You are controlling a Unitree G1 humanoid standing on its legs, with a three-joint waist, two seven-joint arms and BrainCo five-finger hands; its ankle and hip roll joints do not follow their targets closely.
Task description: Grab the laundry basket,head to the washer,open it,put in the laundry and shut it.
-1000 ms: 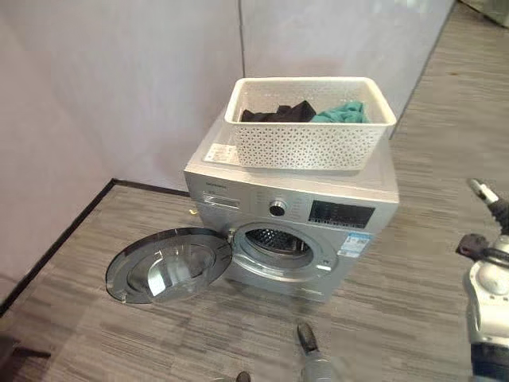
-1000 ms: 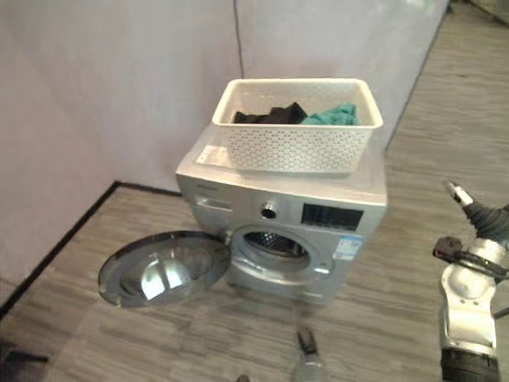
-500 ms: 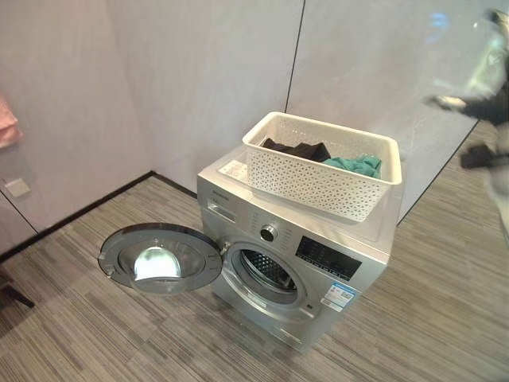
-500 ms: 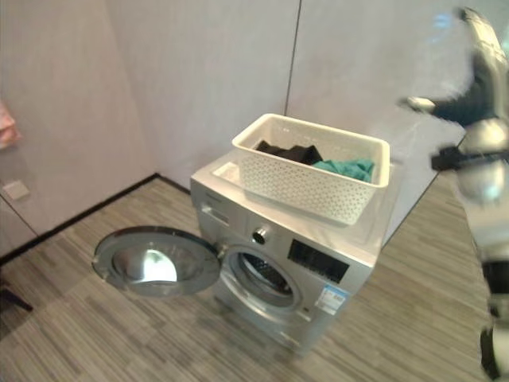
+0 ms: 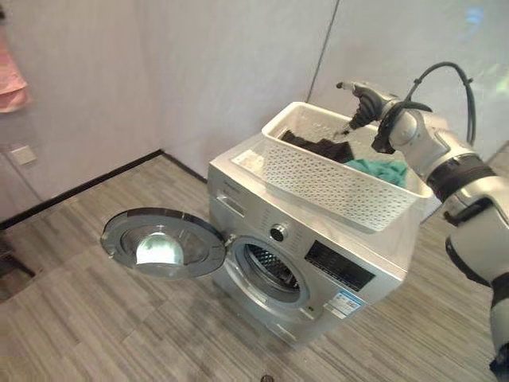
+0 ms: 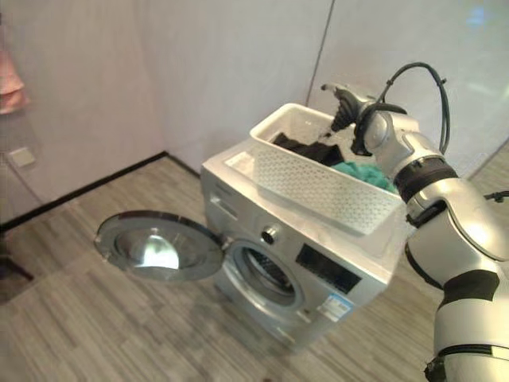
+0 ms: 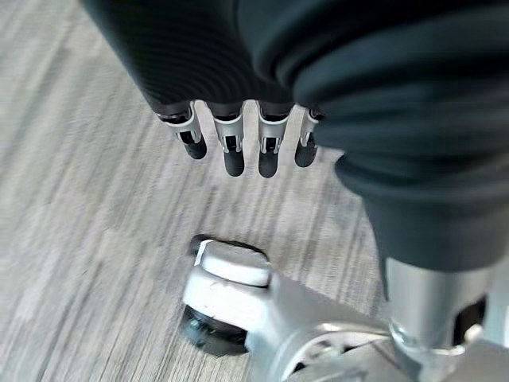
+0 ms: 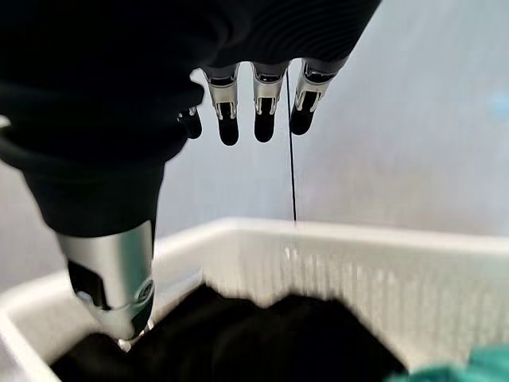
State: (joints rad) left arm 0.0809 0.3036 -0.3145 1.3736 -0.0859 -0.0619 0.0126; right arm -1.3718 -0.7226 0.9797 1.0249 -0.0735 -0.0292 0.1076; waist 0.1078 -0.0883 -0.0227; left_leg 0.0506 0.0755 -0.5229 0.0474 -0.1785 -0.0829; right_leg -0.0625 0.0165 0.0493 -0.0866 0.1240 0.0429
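Note:
The white perforated laundry basket (image 5: pixel 334 179) stands on top of the silver washer (image 5: pixel 362 274). It holds a black garment (image 5: pixel 318 147) and a teal one (image 5: pixel 386 171). The washer's round door (image 5: pixel 163 243) hangs wide open to the left, baring the drum opening (image 5: pixel 270 270). My right hand (image 5: pixel 362 97) hovers open over the basket's far rim. In the right wrist view its fingers (image 8: pixel 262 103) are straight, and its thumb points down just above the black cloth (image 8: pixel 262 334), holding nothing. My left hand (image 7: pixel 238 151) hangs open over the floor.
Pale walls meet in a corner right behind the washer. A pink cloth (image 5: pixel 12 79) hangs on the left wall above a wall socket (image 5: pixel 22 155). Grey plank floor (image 5: pixel 95 326) spreads in front and to the left of the open door.
The camera has swung, shifting the whole scene. My right arm has moved in from the right, and its hand has reached over the basket's far side. The door stays open.

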